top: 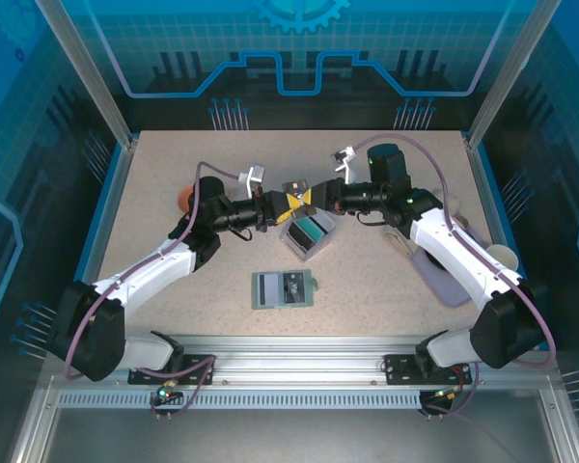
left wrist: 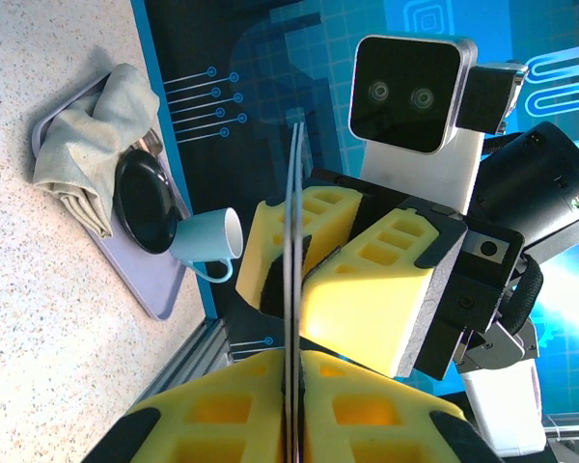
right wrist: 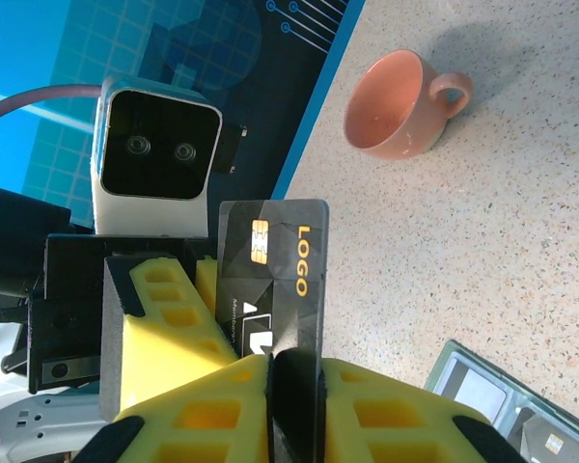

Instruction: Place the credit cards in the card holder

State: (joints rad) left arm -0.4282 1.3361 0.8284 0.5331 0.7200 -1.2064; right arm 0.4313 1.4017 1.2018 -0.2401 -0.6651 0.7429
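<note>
- Over the middle of the table point(top: 386, 299), seen from the top, the left gripper point(top: 288, 203) and the right gripper point(top: 312, 198) meet nose to nose. A dark credit card point(top: 293, 187) is up in the air between them.
- Just under them sits a clear box point(top: 304, 254) with teal credit cards point(top: 315, 230) inside. The card holder point(top: 268, 289) lies open near the front edge, well apart from the dark credit card. An orange cup point(top: 180, 198) peeks out near the left edge.
- From the left wrist, the dark credit card point(left wrist: 294, 193) looks like a thin line. The left gripper point(left wrist: 294, 386) has its jaws squeezed on it from both sides. The right gripper point(left wrist: 333, 265) sits around the far end. Behind, a tray point(left wrist: 159, 289) holds a cloth point(left wrist: 87, 145), a black dish point(left wrist: 145, 203) and a pale blue cup point(left wrist: 207, 241).
- From the right wrist, the bottom end of the dark credit card point(right wrist: 270, 260) goes into the slit between the jaws of the right gripper point(right wrist: 294, 386). They are nearly together, but I cannot tell if they press on it.
- What could go wrong: if one arm pulls while both squeeze, the card may bend or flick away. If both let go, it drops onto the clear box, not into the card holder. The card holder lies loose, so it may slide when a card is pushed into a slot.
</note>
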